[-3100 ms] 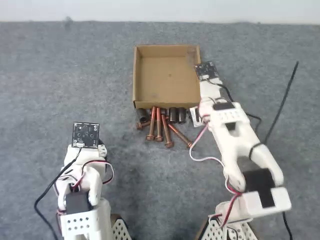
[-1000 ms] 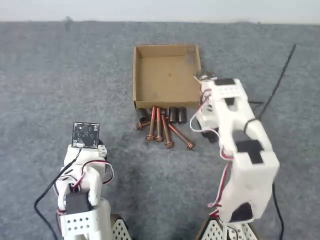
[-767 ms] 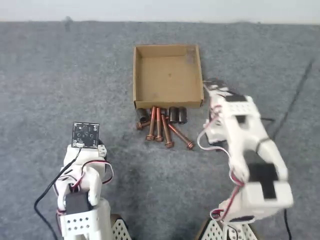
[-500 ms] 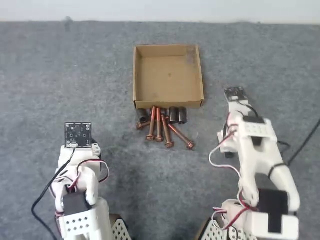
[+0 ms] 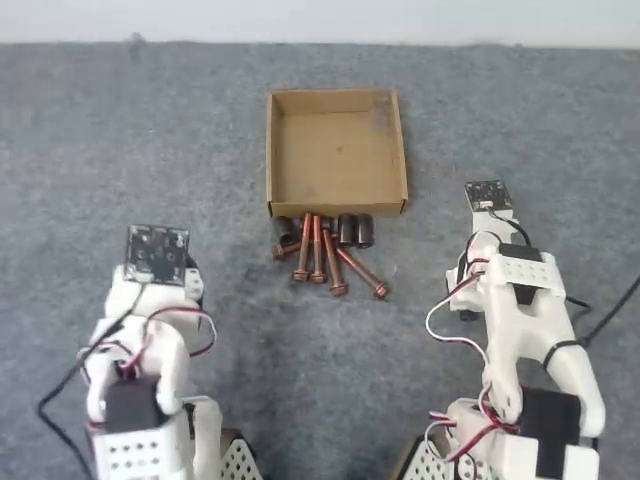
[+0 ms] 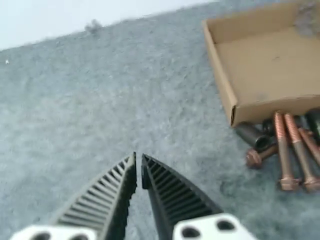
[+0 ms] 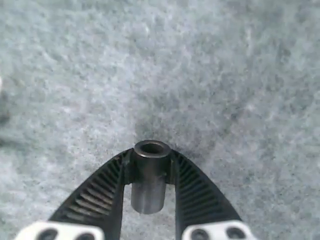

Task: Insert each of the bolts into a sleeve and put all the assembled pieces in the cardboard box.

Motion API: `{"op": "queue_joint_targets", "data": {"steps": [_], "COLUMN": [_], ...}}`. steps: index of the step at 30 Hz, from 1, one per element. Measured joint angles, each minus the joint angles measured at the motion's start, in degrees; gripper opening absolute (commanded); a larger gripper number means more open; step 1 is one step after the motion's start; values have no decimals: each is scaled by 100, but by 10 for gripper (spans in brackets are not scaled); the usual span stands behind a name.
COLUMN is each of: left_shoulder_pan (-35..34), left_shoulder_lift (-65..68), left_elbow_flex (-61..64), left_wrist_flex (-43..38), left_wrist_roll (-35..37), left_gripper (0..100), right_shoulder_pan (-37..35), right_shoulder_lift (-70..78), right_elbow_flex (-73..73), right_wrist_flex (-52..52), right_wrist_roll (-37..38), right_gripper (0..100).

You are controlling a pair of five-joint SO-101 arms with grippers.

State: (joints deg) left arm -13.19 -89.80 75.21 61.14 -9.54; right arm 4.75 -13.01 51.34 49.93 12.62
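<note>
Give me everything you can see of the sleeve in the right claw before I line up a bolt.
The short dark metal sleeve is a plain cylindrical tube, dull grey-black, with a rounded rim and an open, hollow bore showing at one end. No bolt is in it. The right claw is shut on it, gripping it from both sides close to that open rim. Grey carpet lies behind it, darkened by its shadow. I cannot tell whether the sleeve touches the carpet.

Right end effector (image 7: 150, 158) pulled back, gripping sleeve (image 7: 149, 186)
</note>
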Motion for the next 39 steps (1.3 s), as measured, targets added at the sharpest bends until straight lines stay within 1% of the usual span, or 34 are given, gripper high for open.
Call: {"op": "queue_joint_targets", "data": {"steps": [3,6,8,10,14,18,22,26,28,30,33,36,39], "left_shoulder_pan": [114,334,633,1029,1952,2655,3226,3710,3886,4070,4290,4457,4484], "left_shoulder_lift": [1020,2163,2875,3587,4932,6057,6690,7024,7147,7323,7666,8185,8844], "left_elbow_flex": [-818,-1618,-2092,-2488,-2945,-3235,-3341,-3341,-3341,-3341,-3481,-3938,-4510], "left_wrist_flex": [9,202,396,571,730,730,730,730,730,730,730,730,730], "left_wrist_roll": [-9,-9,-70,-299,-976,-1899,-2989,-4308,-4791,-5090,-5327,-5380,-5380], "left_gripper": [22,22,22,22,22,23,23,24,24,24,35,92,152], "right_shoulder_pan": [0,211,440,668,870,870,870,870,870,870,888,897,897], "right_shoulder_lift": [0,0,0,0,0,0,0,0,0,0,0,0,0], "right_elbow_flex": [0,0,0,0,0,0,0,0,0,0,0,0,0], "right_wrist_flex": [0,-123,-264,-334,-369,-369,-369,-369,-369,-369,-369,-369,-431], "right_wrist_roll": [0,0,0,0,0,0,0,0,0,0,0,0,0], "right_gripper": [6,6,6,6,6,6,6,6,6,6,6,6,6]}}
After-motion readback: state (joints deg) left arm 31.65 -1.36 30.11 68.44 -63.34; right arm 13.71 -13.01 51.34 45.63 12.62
